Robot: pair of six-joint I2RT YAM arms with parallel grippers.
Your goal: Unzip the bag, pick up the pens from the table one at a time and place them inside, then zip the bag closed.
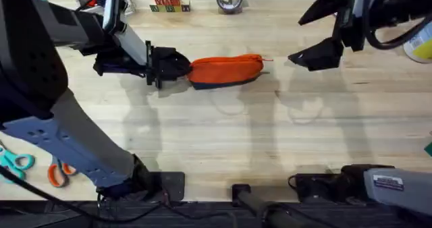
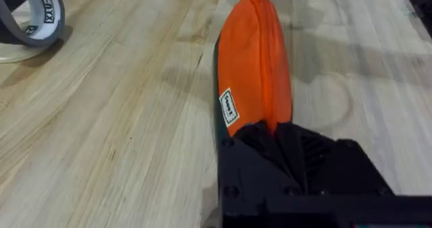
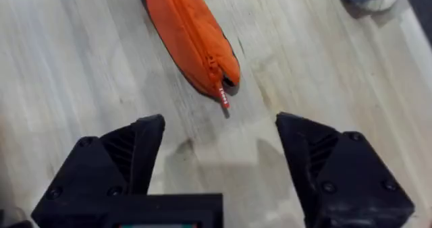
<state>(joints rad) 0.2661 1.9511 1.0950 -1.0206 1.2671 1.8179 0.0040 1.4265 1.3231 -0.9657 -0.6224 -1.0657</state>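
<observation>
Broadly, the table (image 1: 223, 133) carries the bag (image 1: 226, 71), which lies on its side near the far middle (its zipper looks closed). At the bag's left end, the left gripper (image 1: 181, 67) is clenched on the fabric. To its right, the right gripper (image 3: 219, 164) hovers with fingers spread wide, apart from the red zipper pull (image 3: 222, 97).

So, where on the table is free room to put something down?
Bare wood lies in front of the bag, between it and the arm bases, and between the bag's zipper end and the right end effector. It is crowded at the bag's other end, held by the left end effector.
</observation>
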